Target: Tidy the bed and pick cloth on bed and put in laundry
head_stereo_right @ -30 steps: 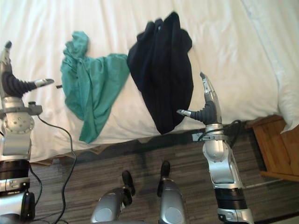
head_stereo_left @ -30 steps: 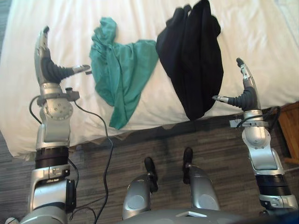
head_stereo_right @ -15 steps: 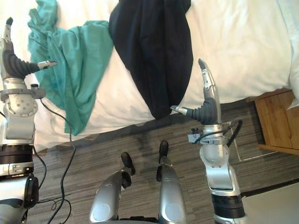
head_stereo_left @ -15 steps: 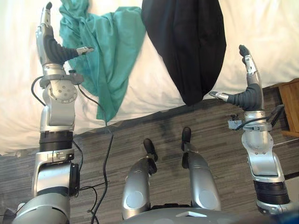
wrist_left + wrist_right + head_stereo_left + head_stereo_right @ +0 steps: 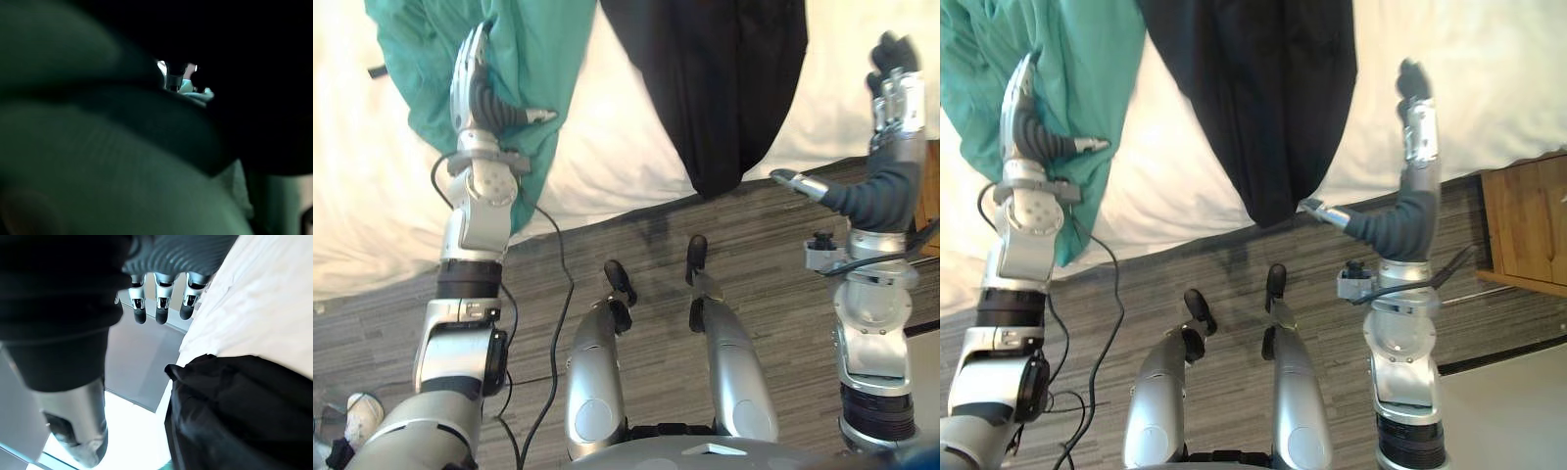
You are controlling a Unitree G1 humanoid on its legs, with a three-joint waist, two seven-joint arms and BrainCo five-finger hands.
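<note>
Two cloths lie on the bed (image 5: 617,166): straight-fingered left hand (image 5: 481,90) over the green cloth (image 5: 416,59), straight-fingered right hand (image 5: 893,110) apart, beside the black cloth (image 5: 715,78).

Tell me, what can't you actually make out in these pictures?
Green cloth: upper part cut off by the eye views' top edge.
Black cloth: likewise cut off at the top.
Left hand: whether it touches the green cloth; its wrist view is dark and blurred.
Wooden cabinet: cut off by the right eye view's edge.
</note>
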